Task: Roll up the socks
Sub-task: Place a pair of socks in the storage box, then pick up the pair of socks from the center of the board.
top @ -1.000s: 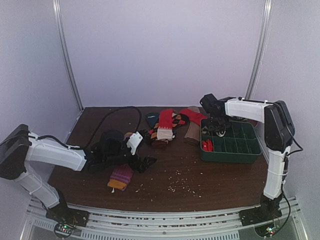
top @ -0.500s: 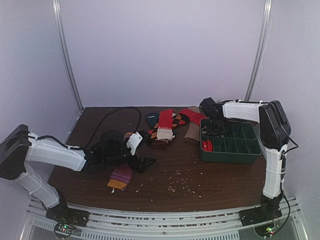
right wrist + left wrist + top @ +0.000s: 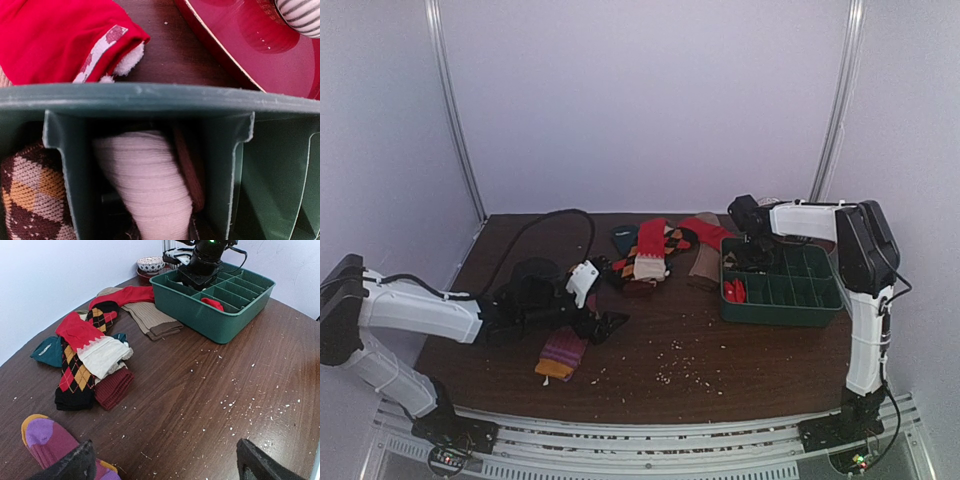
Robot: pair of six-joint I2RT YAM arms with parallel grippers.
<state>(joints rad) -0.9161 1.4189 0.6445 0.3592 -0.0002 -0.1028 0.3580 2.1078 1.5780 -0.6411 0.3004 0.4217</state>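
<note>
1. The right gripper [image 3: 754,252] has sunk from just above the green tray [image 3: 782,312] down into its back-row compartment second from the left.
2. The left arm [image 3: 415,310] has lowered and pulled back, drawing the left gripper [image 3: 165,465] slightly farther from the tray.

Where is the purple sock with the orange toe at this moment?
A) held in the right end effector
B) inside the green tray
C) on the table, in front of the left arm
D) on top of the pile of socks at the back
C: the purple sock lies on the table, apart from the green tray and not in any grip.
</note>
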